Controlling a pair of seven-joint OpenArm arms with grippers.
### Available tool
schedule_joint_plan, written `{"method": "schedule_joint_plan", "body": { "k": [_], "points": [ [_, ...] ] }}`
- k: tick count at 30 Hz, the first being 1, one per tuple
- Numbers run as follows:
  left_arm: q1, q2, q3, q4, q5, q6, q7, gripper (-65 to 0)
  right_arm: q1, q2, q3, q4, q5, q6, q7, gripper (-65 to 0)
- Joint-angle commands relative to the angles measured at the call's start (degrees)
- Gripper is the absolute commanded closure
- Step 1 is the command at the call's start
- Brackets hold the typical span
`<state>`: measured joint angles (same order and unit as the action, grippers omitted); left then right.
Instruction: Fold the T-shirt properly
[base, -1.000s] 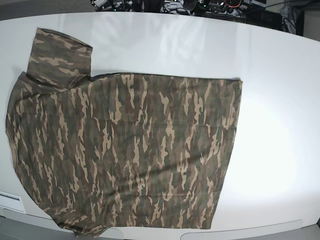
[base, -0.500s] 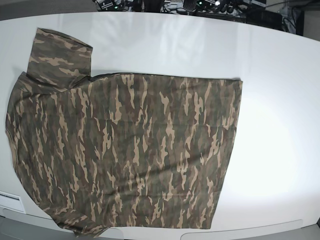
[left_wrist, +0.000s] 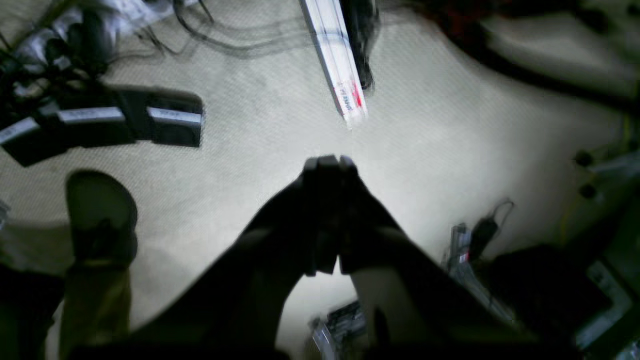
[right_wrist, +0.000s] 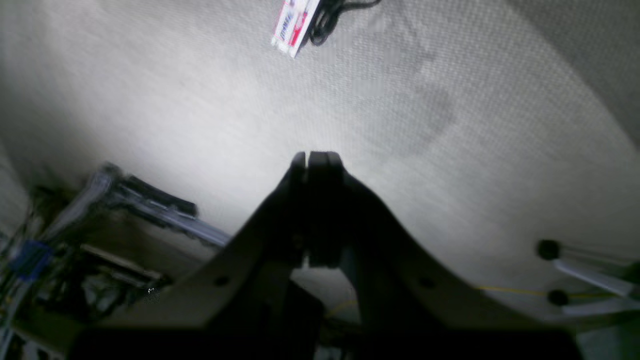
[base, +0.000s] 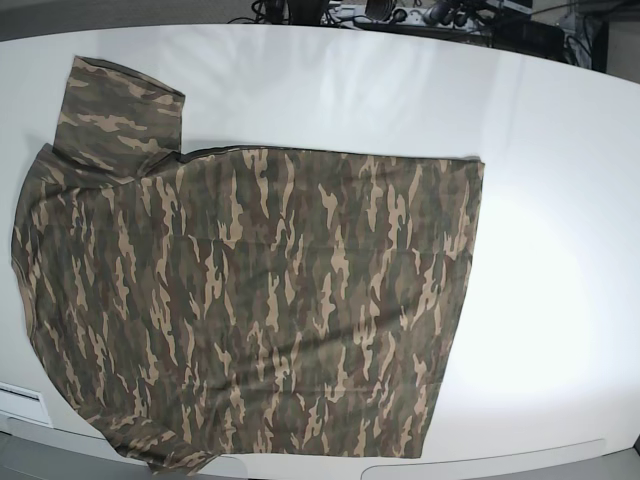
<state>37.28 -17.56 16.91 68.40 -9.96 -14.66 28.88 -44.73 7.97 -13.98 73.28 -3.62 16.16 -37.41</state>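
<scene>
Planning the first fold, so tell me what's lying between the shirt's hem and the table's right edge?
Nothing: in the base view, bare white table runs from the T-shirt hem to that edge.

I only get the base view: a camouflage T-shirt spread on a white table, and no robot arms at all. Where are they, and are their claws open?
Observer: Off the table. The left wrist view shows the left gripper with its jaws together, above a pale textured floor.
Operator: And the other one?
Observer: The right gripper is shut too and holds nothing. It is also above the floor.
Operator: Anything lying down there?
Observer: A white bar with red print, with dark cables beside it. Neither wrist view shows the T-shirt.
</scene>
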Motion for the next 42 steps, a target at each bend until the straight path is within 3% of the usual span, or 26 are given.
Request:
{"method": "schedule_joint_plan", "body": {
  "k": [1,6,10,15,20,27,30,35,39,42],
  "points": [
    [2.40,-1.88,-0.07,3.98,-0.46,-0.52,0.68,0.0,-2.95,0.81,0.09,3.67,0.35,0.22,-0.92,0.0],
    [10.23,-9.90,-0.13,21.88,-0.66,-0.59,5.75,0.0,-12.68,3.91,0.11,21.57,0.11,-2.38,-8.72,0.0],
    [16.15,-17.44,-0.55,36.72,1.90,1.22,8.94,0.0,-20.87,7.65,0.11,36.50,-0.42,-5.14,-9.18,0.0],
    [23.26,-24.44,-5.51,53.59,8.11,5.18,9.18,0.0,-29.62,11.37,0.15,52.61,-10.60,-12.31,-9.42,0.0],
    [27.36,-26.56,-13.68,66.01,11.10,5.29,9.14,0.0,-30.27,14.47,0.15,61.72,-20.46,-17.31,-9.42,0.0],
    [27.58,-26.62,-21.68,66.60,13.88,5.27,7.02,0.0,-30.27,14.93,0.15,61.72,-33.86,-23.17,-9.77,0.0],
    [26.16,-28.46,-23.10,66.60,14.69,5.22,5.38,0.0,-29.18,14.95,0.15,61.72,-38.66,-24.52,-9.09,0.0],
    [20.04,-31.50,-23.02,66.60,17.59,-0.94,-2.49,0.0,-22.18,14.93,0.15,61.72,-39.23,-24.15,-4.35,0.0],
    [13.03,-33.99,-23.02,64.67,18.32,-4.92,-5.84,0.0,-16.55,14.93,0.15,61.72,-38.21,-24.33,-3.74,0.0],
    [7.34,-36.96,-22.91,59.54,18.32,-8.37,-11.30,0.0,-12.83,14.93,0.15,61.72,-38.14,-24.35,-3.72,0.0]
  ]
}}
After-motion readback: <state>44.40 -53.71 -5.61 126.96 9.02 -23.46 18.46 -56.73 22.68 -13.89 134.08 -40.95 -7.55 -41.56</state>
